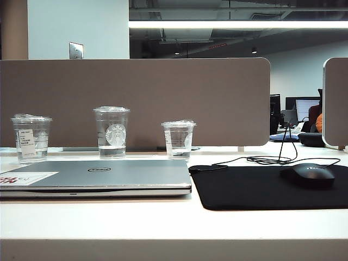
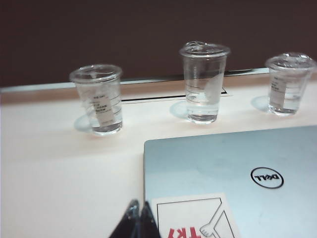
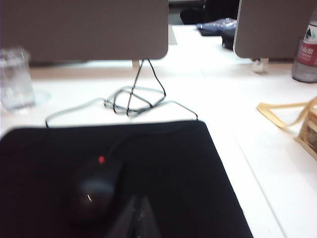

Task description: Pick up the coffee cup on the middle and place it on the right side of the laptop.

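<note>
White desk [image 1: 163, 217] | cups: 3, coffee cup [image 1: 111, 132] middle | laptop [image 1: 103, 176]: 1 | left gripper [image 2: 138, 220], right gripper [image 3: 136, 218] closed, empty

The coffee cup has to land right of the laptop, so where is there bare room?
Right of the laptop lies the black mouse pad: bare on its near-left part, mouse far right. Cable clutters the white table behind it. The front strip is bare. Both pincers, left and right, look shut.
</note>
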